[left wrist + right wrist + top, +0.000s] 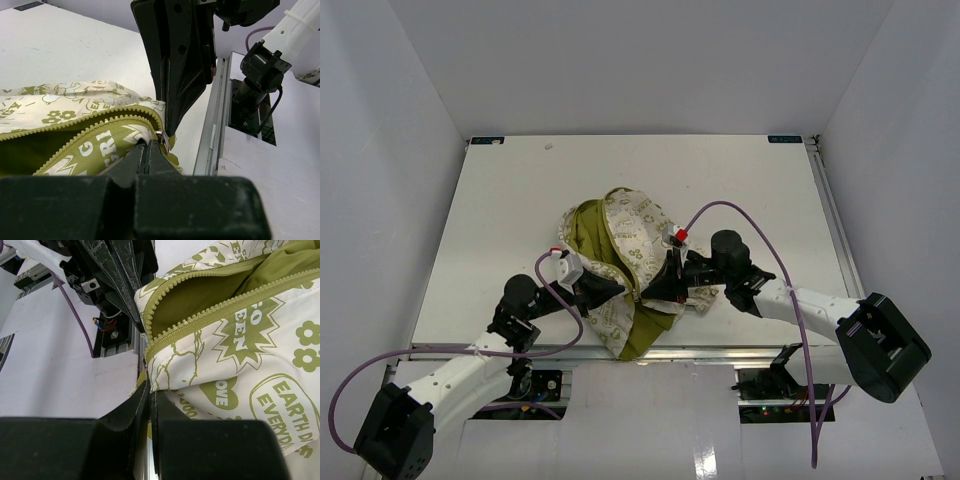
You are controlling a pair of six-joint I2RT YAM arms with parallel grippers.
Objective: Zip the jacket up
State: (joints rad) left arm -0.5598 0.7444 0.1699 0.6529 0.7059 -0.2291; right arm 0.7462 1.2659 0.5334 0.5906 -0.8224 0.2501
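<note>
Looping across the lower frame, purple cables [720, 205] crowd the bench [500, 220]; the jacket [625, 250] lies bunched at centre, left pincer [622, 292] and right pincer [647, 292] each pinching its hem beside the zipper [210, 315] foot.

The jacket [620, 240] is soft matt cloth, cream with an olive print and plain olive lining. Its zipper [210, 310] has chunky olive plastic-looking teeth and a small shiny metal slider [161, 137]. The left hand [149, 152] and right hand [150, 389] are matt black plastic, faintly grainy. The surface [500, 220] is smooth matt white. The cable [740, 212] has a smooth purple sheath.
</note>
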